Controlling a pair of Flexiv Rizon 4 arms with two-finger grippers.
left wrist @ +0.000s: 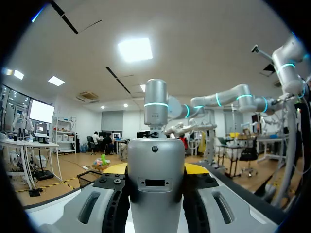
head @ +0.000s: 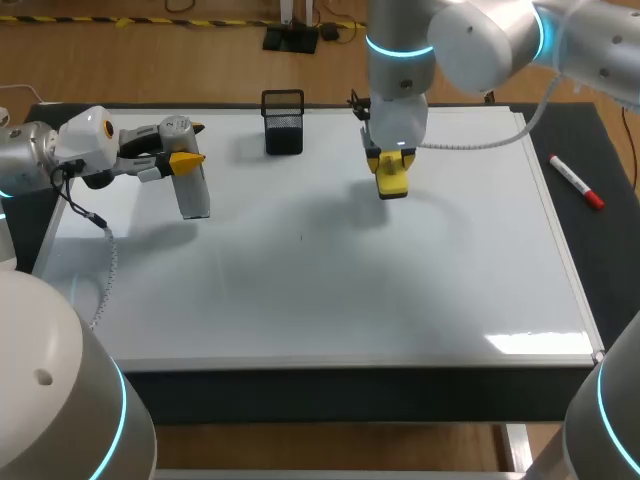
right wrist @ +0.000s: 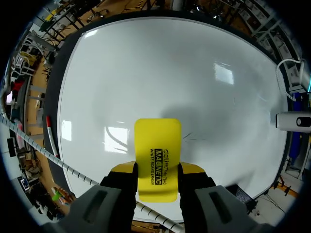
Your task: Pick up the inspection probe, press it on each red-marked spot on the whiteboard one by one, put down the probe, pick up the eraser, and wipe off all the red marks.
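Head view: the left gripper (head: pixel 186 152), over the left side of the whiteboard (head: pixel 330 300), has its jaws closed on the grey inspection probe (head: pixel 193 192), which hangs upright. Near the board's far edge, the right gripper (head: pixel 392 165) clamps the yellow eraser (head: pixel 394 184).

Left wrist view: the probe (left wrist: pixel 155 160) fills the gap between both fingers.

Right wrist view: both fingers press the eraser's (right wrist: pixel 157 145) long sides over the whiteboard.

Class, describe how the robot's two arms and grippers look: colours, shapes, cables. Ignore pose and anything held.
The left arm and right arm are rounded silver-grey tubes with glowing cyan rings. A white coiled cable hangs from the left, another from the right. The left gripper and right gripper have black fingers with yellow tips.
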